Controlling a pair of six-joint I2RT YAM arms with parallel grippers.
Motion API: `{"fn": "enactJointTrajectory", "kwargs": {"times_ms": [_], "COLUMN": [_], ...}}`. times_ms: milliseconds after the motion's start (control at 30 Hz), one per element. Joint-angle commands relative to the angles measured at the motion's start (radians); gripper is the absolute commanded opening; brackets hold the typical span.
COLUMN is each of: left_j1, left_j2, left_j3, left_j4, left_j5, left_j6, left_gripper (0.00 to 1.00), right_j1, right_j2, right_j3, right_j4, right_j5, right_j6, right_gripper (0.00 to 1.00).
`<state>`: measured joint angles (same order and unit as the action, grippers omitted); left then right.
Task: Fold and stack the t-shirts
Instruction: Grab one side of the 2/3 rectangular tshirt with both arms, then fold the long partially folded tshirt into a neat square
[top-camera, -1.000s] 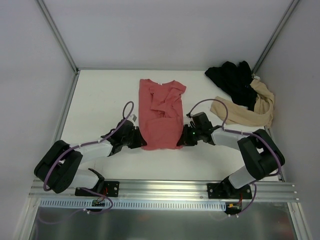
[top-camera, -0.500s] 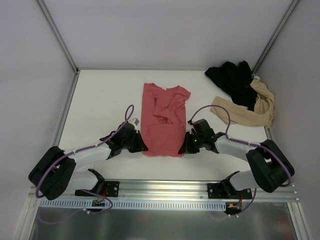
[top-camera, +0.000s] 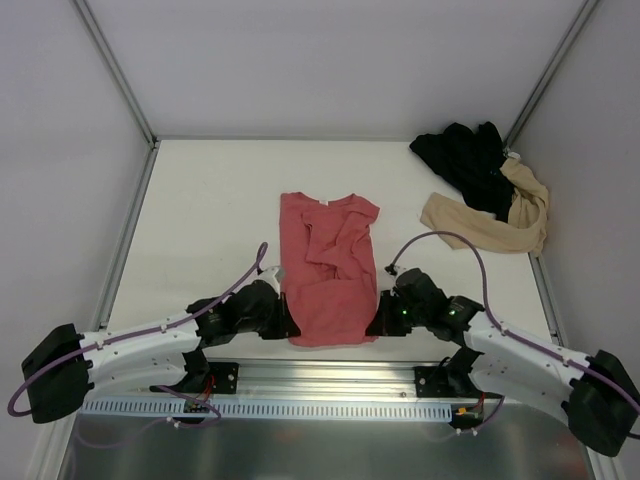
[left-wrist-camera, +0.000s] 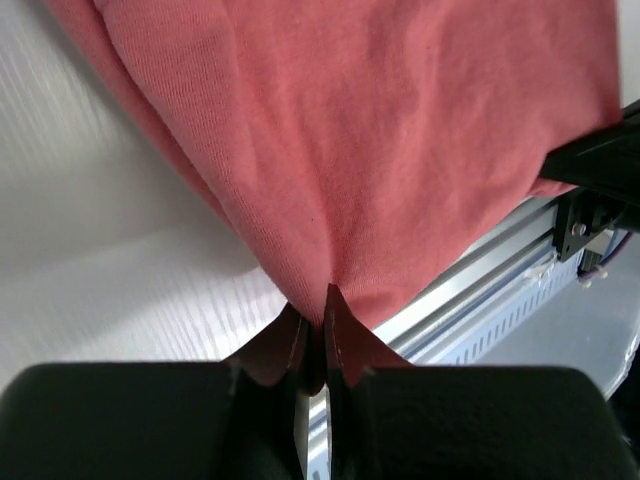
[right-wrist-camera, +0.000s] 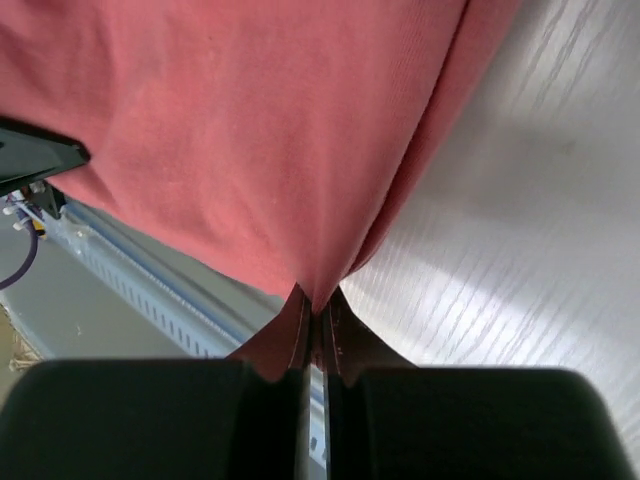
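A coral-red t-shirt (top-camera: 330, 265) lies lengthwise in the middle of the table, its collar far and its hem at the near edge. My left gripper (top-camera: 285, 325) is shut on the hem's left corner, and the cloth (left-wrist-camera: 380, 150) fans out from its pinched tips (left-wrist-camera: 322, 300). On the other side, my right gripper (top-camera: 377, 325) is shut on the hem's right corner; the red cloth (right-wrist-camera: 260, 130) spreads from its tips (right-wrist-camera: 317, 303). A black t-shirt (top-camera: 465, 160) and a beige t-shirt (top-camera: 490, 220) lie crumpled at the back right.
The metal rail (top-camera: 330, 385) at the table's near edge runs right below the shirt hem and shows in both wrist views. White walls and a frame post (top-camera: 115, 70) close in the table on three sides.
Both grippers closed on the red shirt's bottom corners and dragged it toward the near edge. Both arms drew back and rose a little. The black and beige shirts stayed put.
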<state>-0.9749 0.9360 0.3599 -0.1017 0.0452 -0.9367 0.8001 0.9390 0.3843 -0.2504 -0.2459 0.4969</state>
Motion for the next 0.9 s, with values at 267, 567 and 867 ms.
{"fn": "enactJointTrajectory", "kwargs": {"times_ms": [267,567,867], "left_j1": [-0.131,-0.09,0.143], "left_j2": [-0.051,0.066,0.148], "left_j3": [0.076,0.438,0.504], "left_j4": [-0.196,-0.408,-0.331], "left_j5": [-0.165,-0.317,-0.168], "left_j6": [-0.113,0.053,0.185], "left_gripper": [0.0,0.02,0.01], "right_j1": [0.042,0.001,-0.173], "right_j2": [-0.267,-0.027,0.239], "right_j3": [0.034,0.27,0.531], "right_j4": [-0.288,-0.285,-0.3], "right_j5": [0.126,0.112,-0.003], "right_j6": [0.066,-0.056,-0.216], "right_gripper": [0.0,0.0,0.0]}}
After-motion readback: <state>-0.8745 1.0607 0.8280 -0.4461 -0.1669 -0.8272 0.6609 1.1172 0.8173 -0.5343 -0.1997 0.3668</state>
